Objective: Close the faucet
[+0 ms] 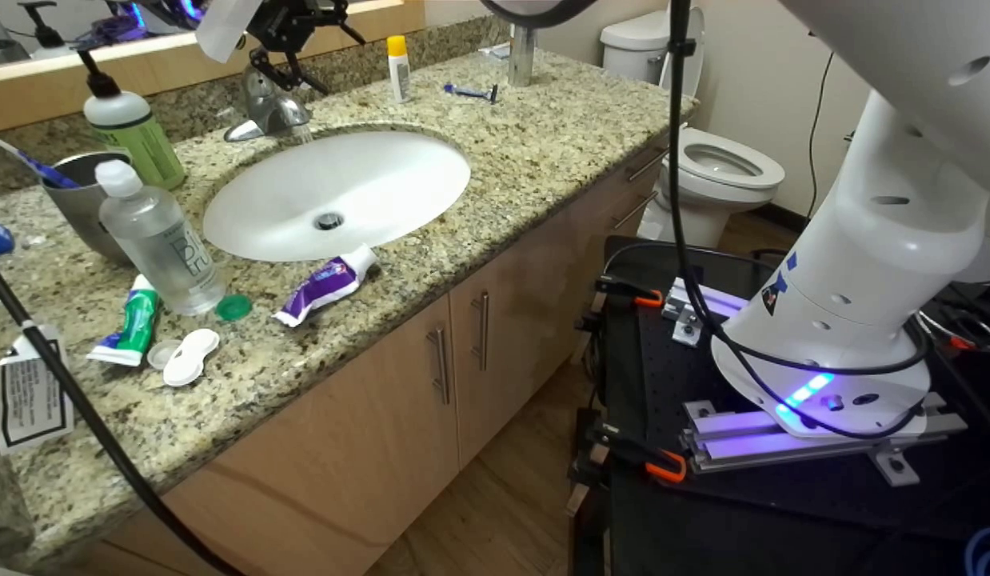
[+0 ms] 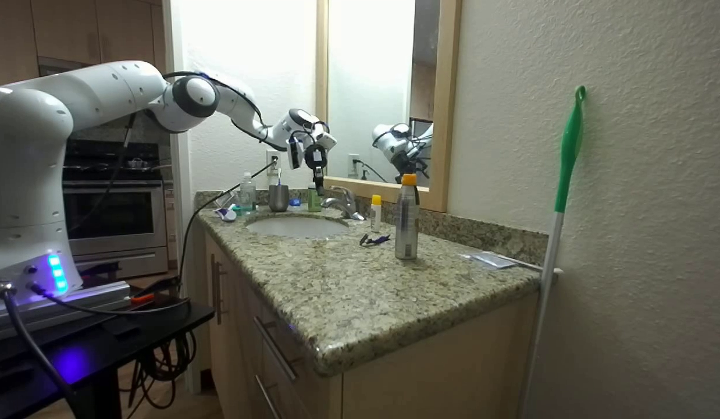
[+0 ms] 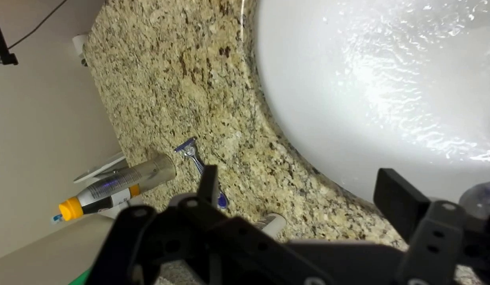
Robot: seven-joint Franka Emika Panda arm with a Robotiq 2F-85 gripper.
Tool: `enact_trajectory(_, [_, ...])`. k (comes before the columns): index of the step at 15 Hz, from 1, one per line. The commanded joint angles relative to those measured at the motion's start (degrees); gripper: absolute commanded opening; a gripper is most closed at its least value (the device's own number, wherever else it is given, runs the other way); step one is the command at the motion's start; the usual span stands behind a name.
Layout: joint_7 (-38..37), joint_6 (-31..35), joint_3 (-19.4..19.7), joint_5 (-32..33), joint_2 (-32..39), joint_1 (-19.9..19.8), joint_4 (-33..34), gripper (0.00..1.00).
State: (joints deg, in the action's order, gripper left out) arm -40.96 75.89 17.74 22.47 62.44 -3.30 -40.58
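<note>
The chrome faucet [image 1: 267,112] stands at the back rim of the white oval basin [image 1: 247,228], and a thin stream of water [image 1: 305,134] falls from its spout. My gripper [image 1: 343,66] hovers above the faucet close to the lever, part of which it hides in that exterior view. From another angle the raised lever of the faucet [image 2: 345,202] points toward the gripper [image 2: 319,185]; whether they touch I cannot tell. In the wrist view the gripper [image 3: 304,192] is wide open with nothing between its pads, and rippling water runs in the basin [image 3: 308,99].
A green soap bottle [image 1: 135,132] and a grey cup [image 1: 83,200] stand beside the faucet. A small yellow-capped bottle [image 1: 398,70], a razor [image 1: 469,93] and a silver bottle [image 2: 406,224] are on the far side. The mirror [image 2: 369,99] rises behind.
</note>
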Motion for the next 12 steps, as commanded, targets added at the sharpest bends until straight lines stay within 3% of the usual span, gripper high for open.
enact_trajectory(1, [-0.1, 4.3, 0.4, 1.4, -0.8, 0.6, -0.1, 1.0])
enact_trajectory(8, [-2.6, 18.6, 0.8, 6.1, -1.1, 1.7, -1.4, 1.0])
enact_trajectory(12, [-4.2, 21.2, 0.8, 8.5, -0.9, 2.2, -2.5, 1.0])
